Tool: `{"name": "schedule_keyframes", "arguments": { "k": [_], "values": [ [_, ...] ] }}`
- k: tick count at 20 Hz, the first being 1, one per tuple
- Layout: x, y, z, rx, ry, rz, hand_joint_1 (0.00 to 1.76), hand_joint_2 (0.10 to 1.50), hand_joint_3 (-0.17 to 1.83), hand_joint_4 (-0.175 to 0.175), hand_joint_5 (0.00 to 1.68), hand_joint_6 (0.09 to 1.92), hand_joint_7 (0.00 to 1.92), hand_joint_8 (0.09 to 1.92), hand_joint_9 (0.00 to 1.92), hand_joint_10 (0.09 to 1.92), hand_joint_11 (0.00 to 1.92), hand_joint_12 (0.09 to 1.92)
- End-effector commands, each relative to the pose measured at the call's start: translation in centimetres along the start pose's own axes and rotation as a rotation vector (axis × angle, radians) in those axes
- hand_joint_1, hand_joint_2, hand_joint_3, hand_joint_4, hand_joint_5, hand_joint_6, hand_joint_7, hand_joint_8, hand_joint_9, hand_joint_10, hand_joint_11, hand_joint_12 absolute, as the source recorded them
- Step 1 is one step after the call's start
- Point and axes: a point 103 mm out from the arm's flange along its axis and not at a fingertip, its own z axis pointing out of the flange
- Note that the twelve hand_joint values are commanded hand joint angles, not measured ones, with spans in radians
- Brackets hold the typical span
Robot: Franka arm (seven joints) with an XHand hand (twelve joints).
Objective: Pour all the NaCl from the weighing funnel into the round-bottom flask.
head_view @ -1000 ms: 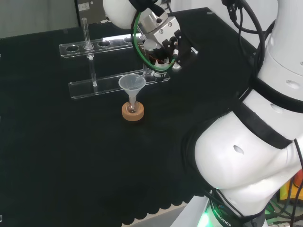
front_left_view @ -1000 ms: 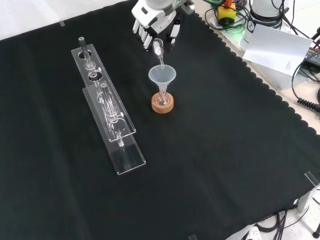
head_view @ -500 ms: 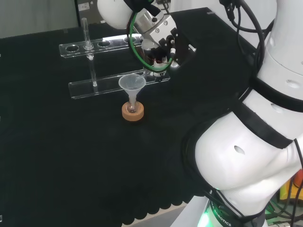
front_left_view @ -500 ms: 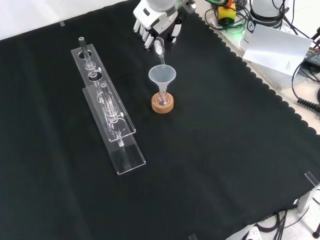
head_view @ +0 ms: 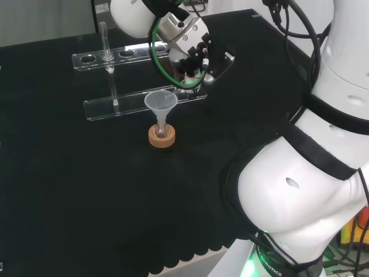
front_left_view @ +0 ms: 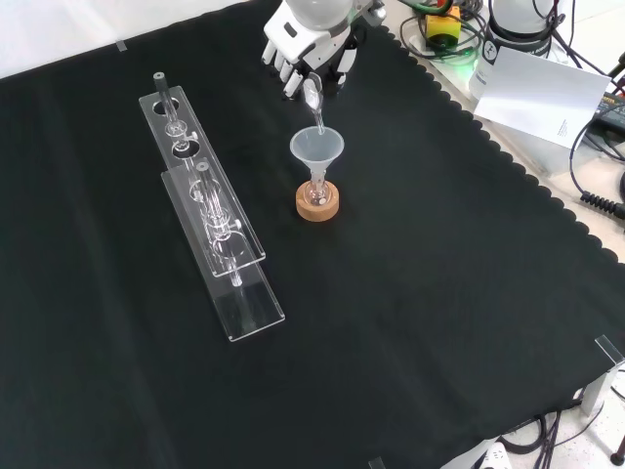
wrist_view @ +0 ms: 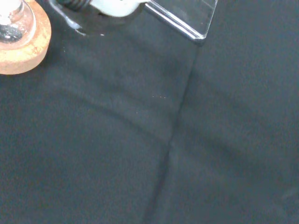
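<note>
The weighing funnel [front_left_view: 312, 99], a small clear glass piece, is pinched in the curled fingers of the hand [front_left_view: 305, 51] at the top of the front view, tilted with its narrow spout pointing down to the rim of the wide clear funnel [front_left_view: 316, 149]. To the left in that view a clear two-level rack stands on the black cloth [front_left_view: 420, 293], holding a few upright tubes. Right of it, the wide funnel sits in the neck of the round-bottom flask [front_left_view: 318, 189], which rests upright on a cork ring [front_left_view: 317, 206], directly below the hand.
</note>
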Motion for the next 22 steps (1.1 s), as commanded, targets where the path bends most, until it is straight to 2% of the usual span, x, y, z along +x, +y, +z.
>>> {"name": "schedule_keyframes", "arguments": {
  "k": [1,5,18,20,22],
  "values": [
    [0.0,0.0,-0.3,0.005,-0.008,-0.006,1.23,1.01,0.15,0.04,1.07,0.97,1.05,0.86,1.1,0.46,0.85,1.05],
    [-0.3,0.1,-0.5,0.014,-0.01,-0.007,1.23,1.01,0.15,0.04,1.07,0.97,1.05,0.86,1.1,0.46,0.85,1.05],
    [0.2,0.2,-1.5,0.024,-0.077,0.002,1.23,1.0,0.16,0.034,1.07,0.96,1.05,0.86,1.1,0.46,0.85,1.05],
    [-0.7,0.3,-0.9,0.02,-0.067,-0.004,1.23,1.0,0.16,0.033,1.07,0.96,1.05,0.86,1.1,0.46,0.85,1.05],
    [-0.6,0.3,-1.0,0.024,-0.076,-0.001,1.23,1.0,0.16,0.033,1.07,0.96,1.05,0.86,1.1,0.46,0.85,1.04]
  ]
}}
